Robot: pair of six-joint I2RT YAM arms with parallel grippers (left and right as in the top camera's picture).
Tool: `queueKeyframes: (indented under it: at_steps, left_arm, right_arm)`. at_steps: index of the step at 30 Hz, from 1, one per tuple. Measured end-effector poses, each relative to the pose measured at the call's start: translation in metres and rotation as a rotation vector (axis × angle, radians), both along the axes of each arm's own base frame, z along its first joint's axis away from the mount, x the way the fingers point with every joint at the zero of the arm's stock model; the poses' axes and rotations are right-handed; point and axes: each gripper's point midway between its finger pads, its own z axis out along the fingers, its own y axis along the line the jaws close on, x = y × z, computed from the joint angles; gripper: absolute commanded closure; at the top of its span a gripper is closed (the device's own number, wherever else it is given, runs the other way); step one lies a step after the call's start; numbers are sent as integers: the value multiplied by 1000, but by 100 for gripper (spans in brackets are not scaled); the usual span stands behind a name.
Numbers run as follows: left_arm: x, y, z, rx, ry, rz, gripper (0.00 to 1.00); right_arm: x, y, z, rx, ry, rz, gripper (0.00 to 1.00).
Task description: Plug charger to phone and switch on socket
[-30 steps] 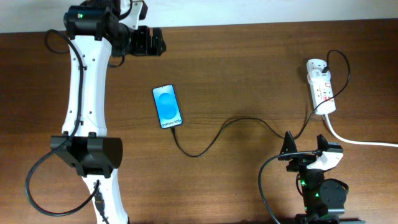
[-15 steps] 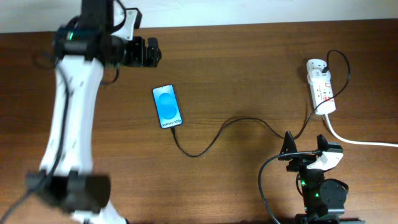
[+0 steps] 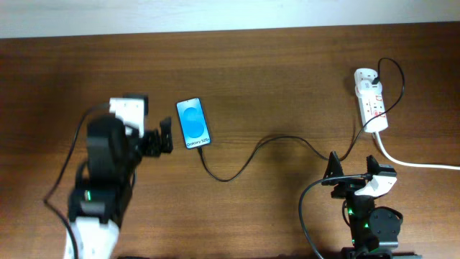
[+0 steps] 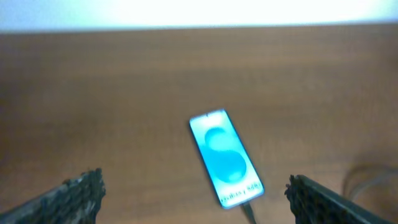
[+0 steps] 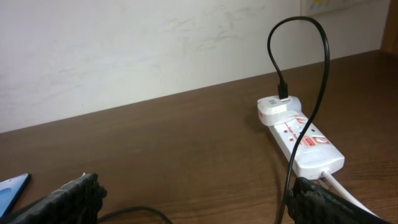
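The phone (image 3: 194, 123) lies flat, blue screen up, left of centre; it also shows in the left wrist view (image 4: 225, 157). The thin black charger cable (image 3: 251, 155) runs from the phone's lower edge, where its tip (image 4: 247, 210) meets the phone, across the table to a white adapter (image 5: 278, 107) in the socket (image 3: 371, 101). My left gripper (image 3: 164, 138) is open and empty, just left of the phone. My right gripper (image 3: 352, 164) is open and empty, near the table's front, below the socket (image 5: 305, 143).
The socket's thick white lead (image 3: 417, 162) runs off the right edge. The charger cable (image 5: 311, 87) loops up above the adapter and passes close to my right finger (image 5: 329, 205). A white wall stands behind the table.
My left arm has swung from the far left back of the table down toward the front; its gripper is now beside the phone. The right arm, phone and cable have not moved.
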Motion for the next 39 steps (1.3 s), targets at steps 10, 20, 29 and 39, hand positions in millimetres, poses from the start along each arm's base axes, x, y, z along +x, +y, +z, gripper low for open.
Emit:
queueKeyframes:
  at_steps: [10,20,29,39]
  left_arm:
    - [-52,29,-14,-14,-422,95,1]
    - [-73,43,-21,-7,-572,146,1]
    - [-83,43,-23,13,-661,142,1]
    - [-86,43,-54,31,-560,137,1]
  right_arm:
    - [0,0,0,0,0,0,2]
    - [0,0,0,0,0,0,2]
    - [0,0,0,0,0,0,2]
    - [0,0,0,1,0,0,2]
